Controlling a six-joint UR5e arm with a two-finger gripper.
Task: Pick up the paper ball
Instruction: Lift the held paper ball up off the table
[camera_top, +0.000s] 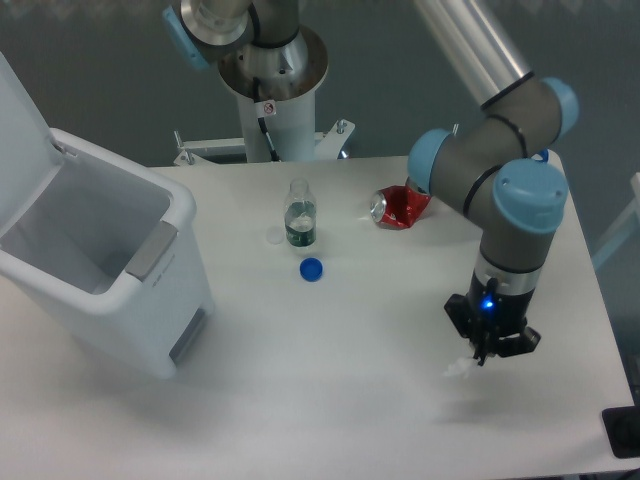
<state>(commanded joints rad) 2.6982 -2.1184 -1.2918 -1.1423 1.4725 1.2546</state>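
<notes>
Paper ball (459, 369) hangs pinched in the fingers (478, 352), above bare table (330, 400).

We see a white table (330, 380). On it stands a bottle (300, 218); just in front of the bottle lies a blue cap (311, 269), right of it a red can (398, 207), well left a white bin (95, 262), probably resting on the table.

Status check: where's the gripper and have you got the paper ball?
Gripper shut on paper ball, lifted well above table. Nothing in the way; red can well clear.
</notes>
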